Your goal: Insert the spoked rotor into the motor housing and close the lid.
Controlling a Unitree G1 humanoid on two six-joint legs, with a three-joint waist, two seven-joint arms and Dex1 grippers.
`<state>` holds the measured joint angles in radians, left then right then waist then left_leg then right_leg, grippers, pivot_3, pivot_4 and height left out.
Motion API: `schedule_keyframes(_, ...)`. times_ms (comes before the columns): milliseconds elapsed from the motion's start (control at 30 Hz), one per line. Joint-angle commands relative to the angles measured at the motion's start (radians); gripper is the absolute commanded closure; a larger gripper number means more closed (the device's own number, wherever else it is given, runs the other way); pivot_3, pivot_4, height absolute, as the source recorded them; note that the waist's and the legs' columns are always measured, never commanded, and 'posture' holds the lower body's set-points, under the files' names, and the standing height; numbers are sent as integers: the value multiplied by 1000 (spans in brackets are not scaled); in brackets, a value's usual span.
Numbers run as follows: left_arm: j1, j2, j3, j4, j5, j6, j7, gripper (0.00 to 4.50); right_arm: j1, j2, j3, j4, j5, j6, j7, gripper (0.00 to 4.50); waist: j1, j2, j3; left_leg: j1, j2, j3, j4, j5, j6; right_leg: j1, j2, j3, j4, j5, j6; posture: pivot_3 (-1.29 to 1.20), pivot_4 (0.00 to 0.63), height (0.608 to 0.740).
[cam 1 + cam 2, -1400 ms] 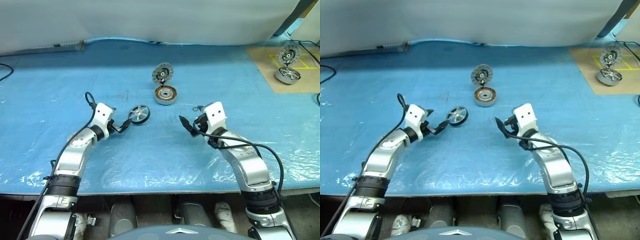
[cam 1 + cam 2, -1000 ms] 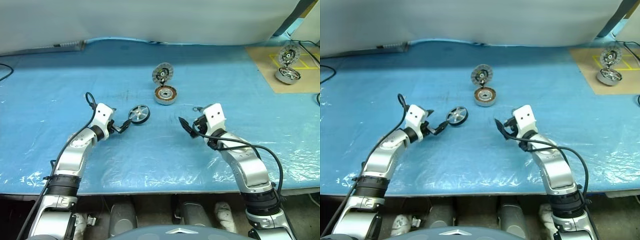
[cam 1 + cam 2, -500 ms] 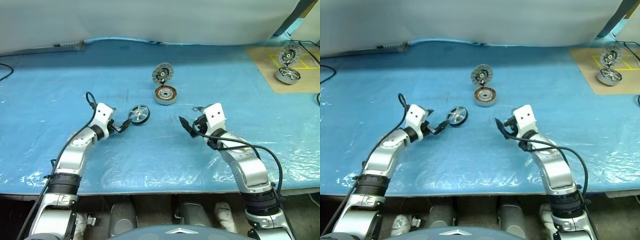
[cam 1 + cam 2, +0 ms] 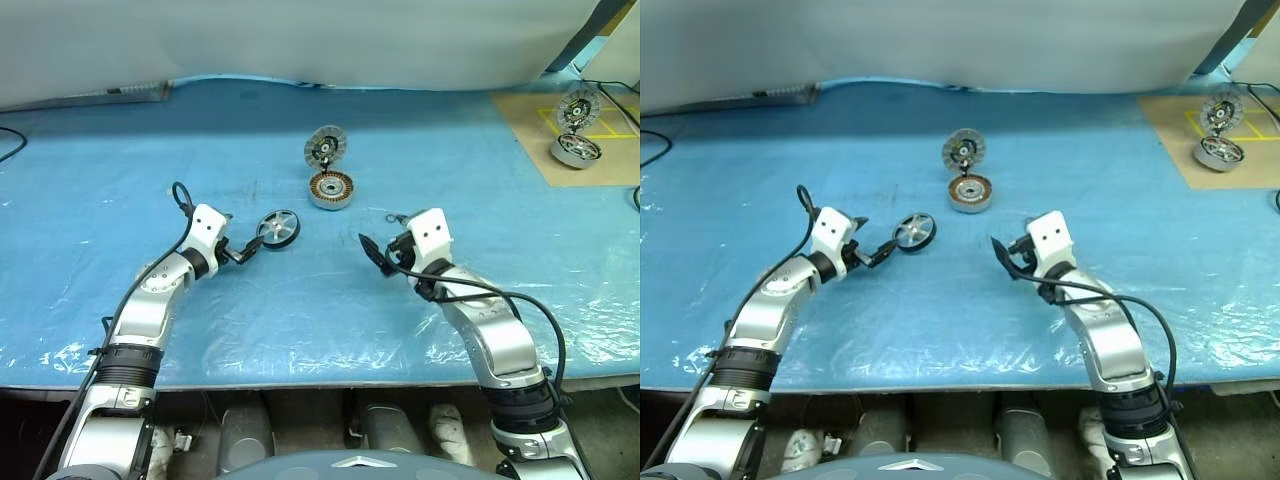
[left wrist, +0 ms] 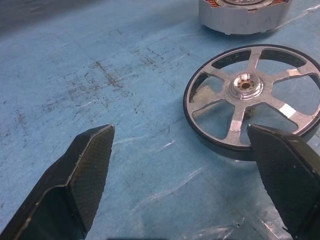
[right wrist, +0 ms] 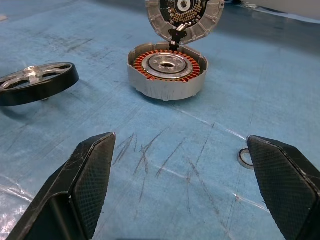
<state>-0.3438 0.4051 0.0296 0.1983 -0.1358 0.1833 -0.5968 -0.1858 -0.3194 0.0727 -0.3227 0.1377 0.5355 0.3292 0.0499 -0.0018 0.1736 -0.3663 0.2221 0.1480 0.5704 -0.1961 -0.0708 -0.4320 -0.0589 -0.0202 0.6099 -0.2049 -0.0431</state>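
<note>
The spoked rotor [image 4: 279, 228] lies flat on the blue table cover, a silver wheel with a dark rim. My left gripper [image 4: 247, 251] is open just short of the rotor's near edge. In the left wrist view one fingertip [image 5: 280, 160] overlaps the rim of the spoked rotor [image 5: 252, 95]; whether they touch I cannot tell. The motor housing [image 4: 331, 189] stands beyond, its copper windings showing. Its lid [image 4: 324, 146] stands upright on the hinge, striped face toward me. My right gripper [image 4: 372, 252] hangs open and empty, nearer to me than the motor housing [image 6: 167, 70] and to its right.
A second silver motor unit [image 4: 576, 150] with a raised lid sits on brown cardboard [image 4: 530, 125] at the far right. A small metal ring [image 6: 244, 157] lies on the cover near my right gripper. A pale wall [image 4: 320, 40] closes the back of the table.
</note>
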Motion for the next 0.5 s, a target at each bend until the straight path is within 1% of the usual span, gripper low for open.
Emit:
schedule_keyframes(33,-7,5,1,-13,0,-18,0,0,-2,-4,-11,-51,-3,-16,0,66,0,0,0,0,0,0,0,0,0,0,0,0,0,0,0,0,150,740)
schedule_keyframes(500,-5,8,5,-16,0,-18,2,0,-6,-4,-8,-47,-3,-17,4,66,0,0,0,0,0,0,0,0,0,0,0,0,0,0,0,0,150,740)
